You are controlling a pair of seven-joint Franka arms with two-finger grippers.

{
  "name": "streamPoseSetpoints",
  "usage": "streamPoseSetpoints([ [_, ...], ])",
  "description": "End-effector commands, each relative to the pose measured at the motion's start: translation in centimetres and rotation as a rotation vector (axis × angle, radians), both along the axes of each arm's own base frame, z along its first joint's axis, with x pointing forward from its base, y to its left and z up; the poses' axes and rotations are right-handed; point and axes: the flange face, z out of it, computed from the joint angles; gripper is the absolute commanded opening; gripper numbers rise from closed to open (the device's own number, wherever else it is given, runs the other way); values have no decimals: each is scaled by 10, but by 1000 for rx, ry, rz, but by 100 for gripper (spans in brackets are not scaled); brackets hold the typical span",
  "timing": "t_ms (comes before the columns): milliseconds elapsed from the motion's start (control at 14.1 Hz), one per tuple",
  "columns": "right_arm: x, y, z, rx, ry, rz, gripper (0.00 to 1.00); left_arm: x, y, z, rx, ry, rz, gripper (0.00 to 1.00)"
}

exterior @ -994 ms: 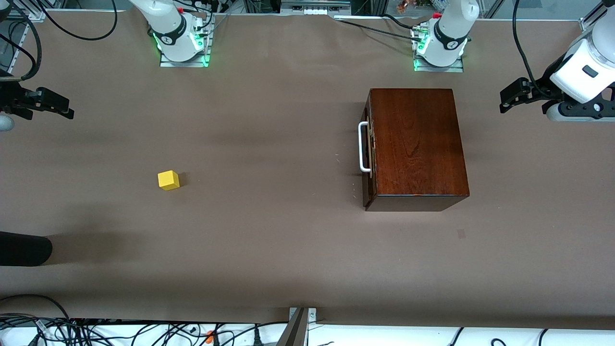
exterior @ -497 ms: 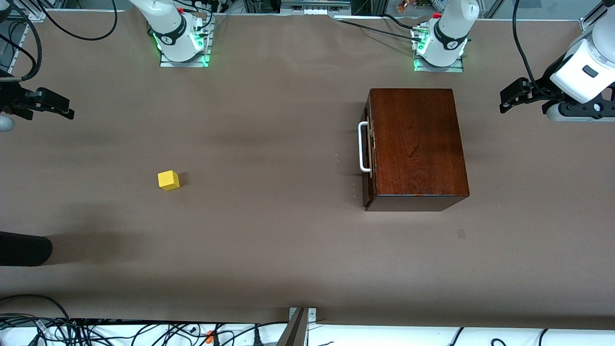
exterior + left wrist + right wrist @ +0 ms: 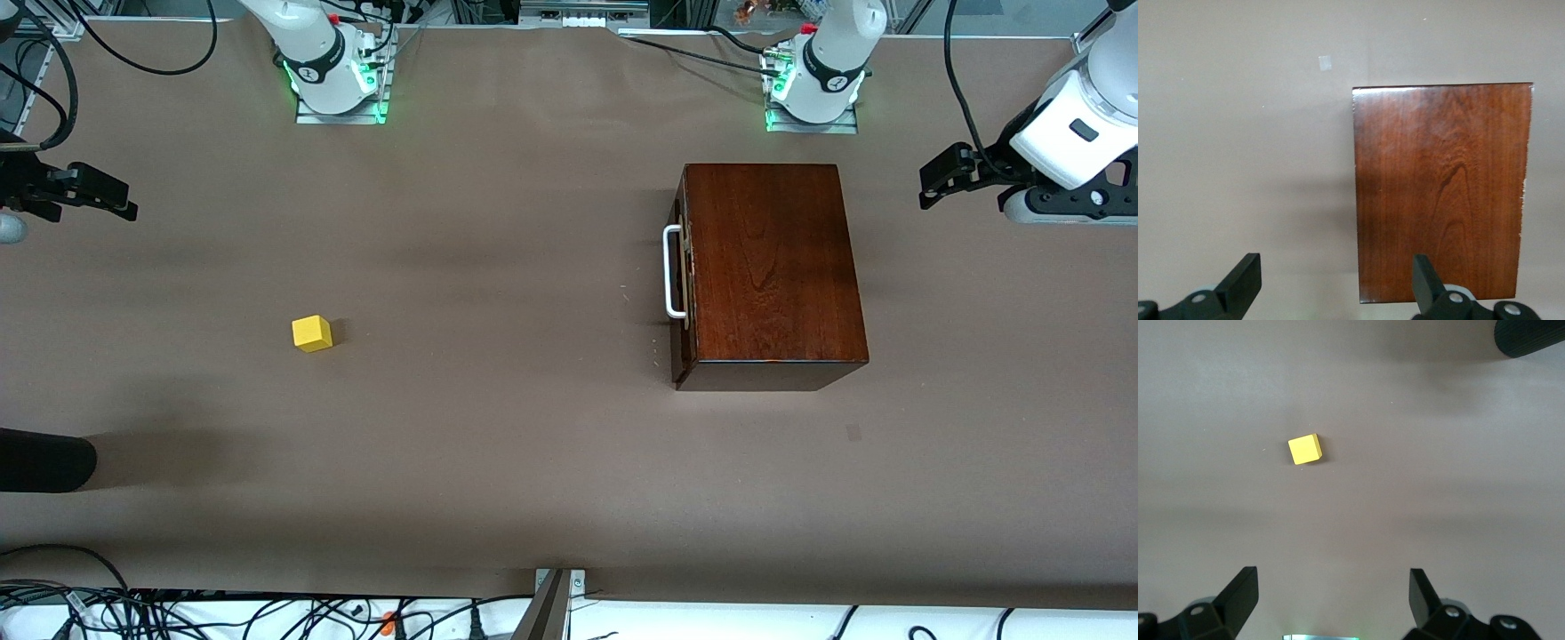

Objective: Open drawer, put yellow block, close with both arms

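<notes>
The dark mahogany box [image 3: 773,267] stands on the table toward the left arm's end. Its drawer is shut, and the white loop handle [image 3: 673,271] faces the right arm's end. The yellow block [image 3: 311,333] lies alone on the table toward the right arm's end. My left gripper [image 3: 941,178] is open and empty, up over the table's edge beside the box. The left wrist view shows the box top [image 3: 1441,193] past the gripper [image 3: 1335,280]. My right gripper [image 3: 102,197] is open and empty at the right arm's end. Its wrist view shows the block [image 3: 1305,449] well clear of the gripper [image 3: 1333,593].
A black rounded object [image 3: 44,460] juts in at the table's edge at the right arm's end, nearer the front camera than the block; it also shows in the right wrist view [image 3: 1531,337]. Cables [image 3: 178,613] lie along the near edge. The brown table [image 3: 498,400] spreads between block and box.
My left gripper has shifted slightly toward the box. The right arm, the block and the box have not moved.
</notes>
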Motion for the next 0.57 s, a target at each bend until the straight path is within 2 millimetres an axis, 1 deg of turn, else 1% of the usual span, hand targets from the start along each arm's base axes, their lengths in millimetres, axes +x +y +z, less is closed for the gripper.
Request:
streamPoseSetpoints([
  [0,-1,0,2,3,3,-3,100,-4,-33,13,-32,-20,-19,100],
  [71,-1,0,1,4,4,-3,100,-5,-37,16,-33,-25,-4,100],
  [142,-1,0,2,4,3,-3,100,-6,-50,17,-32,-25,-4,100],
  [284,-1,0,1,4,3,-3,100,-13,-93,11,-17,-17,26,100],
  [426,-1,0,1,4,3,-3,100,-24,-144,2,-2,-2,39,100],
  [497,-1,0,1,4,3,-3,100,-28,-166,6,-5,-9,54,100],
])
